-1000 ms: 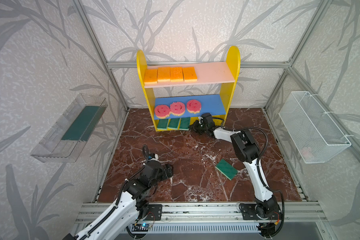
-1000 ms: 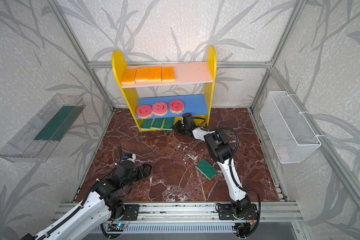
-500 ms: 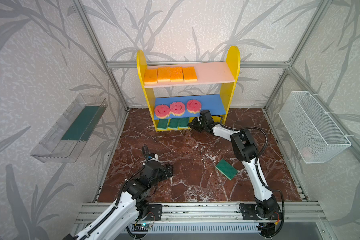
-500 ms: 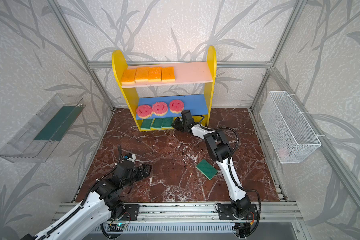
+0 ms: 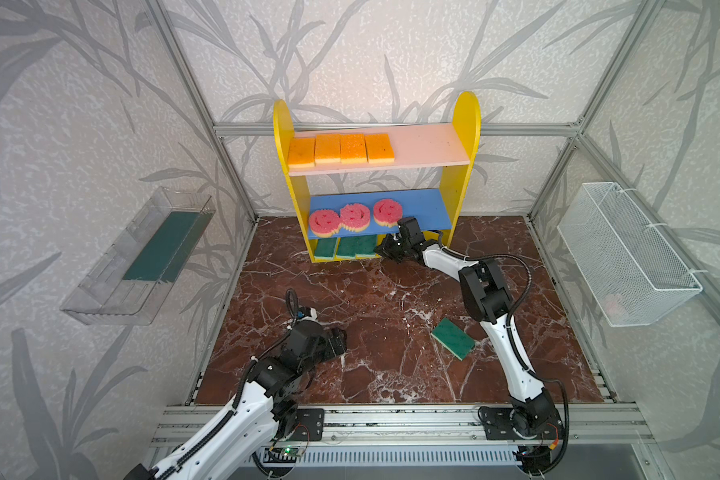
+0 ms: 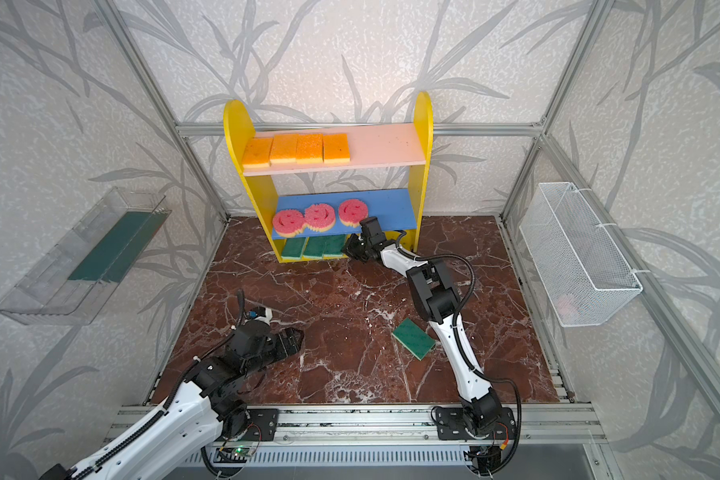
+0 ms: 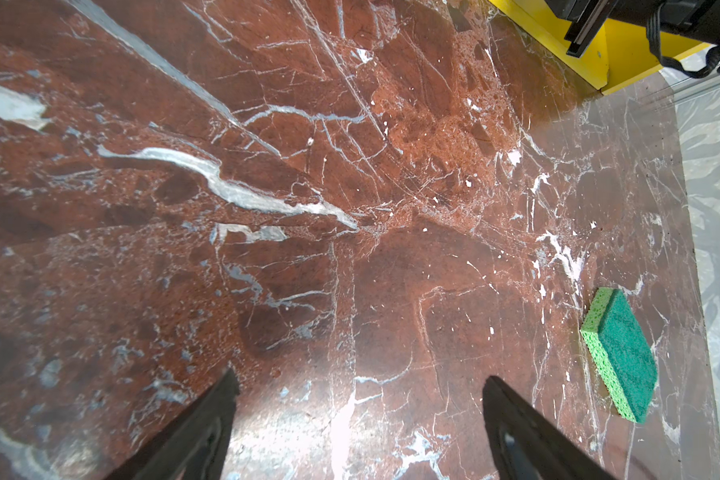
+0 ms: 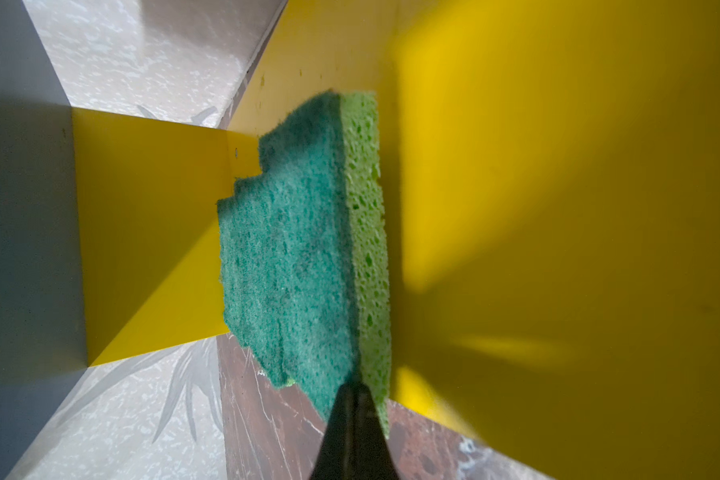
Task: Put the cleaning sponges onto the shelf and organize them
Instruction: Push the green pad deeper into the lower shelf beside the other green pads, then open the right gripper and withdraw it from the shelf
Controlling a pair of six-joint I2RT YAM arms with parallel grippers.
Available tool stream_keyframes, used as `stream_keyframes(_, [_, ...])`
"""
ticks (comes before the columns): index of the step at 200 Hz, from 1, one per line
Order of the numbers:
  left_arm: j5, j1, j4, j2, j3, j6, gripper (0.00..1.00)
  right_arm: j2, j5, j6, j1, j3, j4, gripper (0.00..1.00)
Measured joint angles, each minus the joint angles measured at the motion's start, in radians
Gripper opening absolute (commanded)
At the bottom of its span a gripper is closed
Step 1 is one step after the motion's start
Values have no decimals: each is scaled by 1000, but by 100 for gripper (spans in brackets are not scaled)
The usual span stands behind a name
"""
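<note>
Right gripper (image 5: 386,249), jaws closed and empty, has advanced to the third green sponge (image 5: 366,245) on the shelf (image 5: 465,137) base (tip touching its edge). Only the fourth green sponge (image 5: 452,337) remains, well in front of the shelf; left gripper (image 5: 338,337) wide open, empty

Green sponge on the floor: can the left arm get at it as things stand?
Probably yes. The left gripper hangs open and empty over bare marble, with nothing between it and the green sponge; only the right arm beside it might crowd.
</note>
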Motion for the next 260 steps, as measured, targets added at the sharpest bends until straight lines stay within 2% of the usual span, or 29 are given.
stream_keyframes(116, [0, 0, 7, 11, 0, 1, 93, 113, -59, -70, 2, 219, -133, 4])
stream_keyframes(128, [0, 0, 8, 11, 0, 1, 93, 128, -60, -78, 2, 248, -150, 9])
stream_keyframes(158, [0, 0, 6, 11, 0, 3, 94, 143, -68, -101, 3, 279, -175, 36])
stream_keyframes(177, [0, 0, 0, 11, 5, 8, 96, 143, -72, -113, 3, 279, -176, 45])
stream_keyframes(211, [5, 0, -9, 11, 26, 34, 97, 125, -87, -112, 3, 231, -123, 51])
stream_keyframes(260, [16, 0, -14, 10, 37, 40, 98, -17, -83, -125, 4, -18, -30, 53])
